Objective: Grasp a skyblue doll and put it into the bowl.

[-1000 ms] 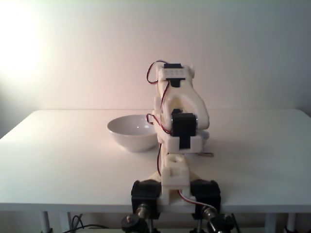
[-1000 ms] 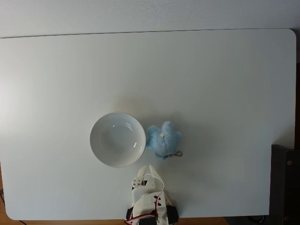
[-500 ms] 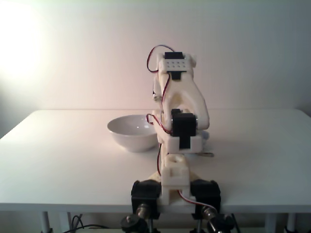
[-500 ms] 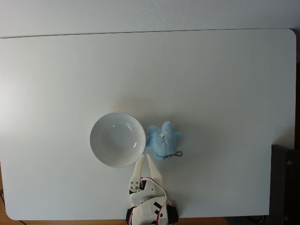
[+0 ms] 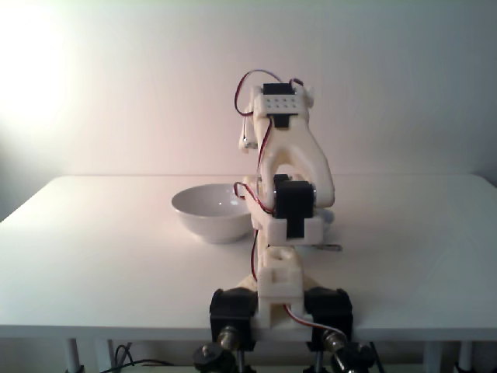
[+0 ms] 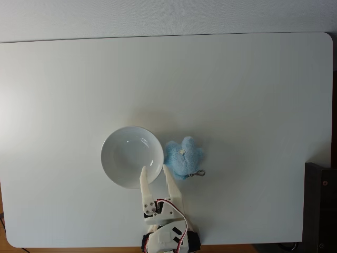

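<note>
In the fixed view from above, the skyblue doll (image 6: 183, 157) lies on the white table (image 6: 237, 79), right beside the bowl (image 6: 131, 157) on its right. My gripper (image 6: 155, 169) reaches up from the bottom edge and stands open, with nothing between its fingers. Its left finger lies over the bowl's lower right rim. The right finger's tip is at the doll's lower left edge. In the fixed view from behind the arm, the bowl (image 5: 211, 210) stands left of the arm (image 5: 283, 194). The arm hides nearly all of the doll there.
A small metal ring (image 6: 199, 172) sticks out from the doll's lower right. A dark block (image 6: 319, 208) sits beyond the table's right edge. The arm's base is clamped (image 5: 233, 311) at the near table edge. Bare tabletop spreads around the bowl and doll.
The arm has stretched out from its folded pose. The gripper has moved toward the bowl and doll, and its fingers have spread apart.
</note>
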You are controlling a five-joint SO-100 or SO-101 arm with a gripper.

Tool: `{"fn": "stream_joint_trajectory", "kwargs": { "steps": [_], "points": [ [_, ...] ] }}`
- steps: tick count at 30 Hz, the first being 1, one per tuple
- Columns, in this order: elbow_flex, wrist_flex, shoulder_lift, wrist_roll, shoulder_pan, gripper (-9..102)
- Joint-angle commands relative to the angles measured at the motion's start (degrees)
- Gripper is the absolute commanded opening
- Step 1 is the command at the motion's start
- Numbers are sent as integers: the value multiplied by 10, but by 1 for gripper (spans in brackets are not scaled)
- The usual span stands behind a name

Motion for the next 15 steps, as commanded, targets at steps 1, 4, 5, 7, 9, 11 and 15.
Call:
{"fn": "stream_joint_trajectory", "kwargs": {
  "steps": [1, 4, 5, 7, 9, 11, 15],
  "points": [
    [-24, -11, 166, -3, 4, 43],
    [-19, -11, 165, 4, 33, 61],
    [-18, -11, 165, 4, 53, 66],
    [-16, -8, 164, 4, 94, 74],
    [-15, -4, 164, 4, 138, 78],
    [-14, -4, 164, 4, 183, 80],
    [-10, -2, 164, 4, 263, 80]
  ]
}}
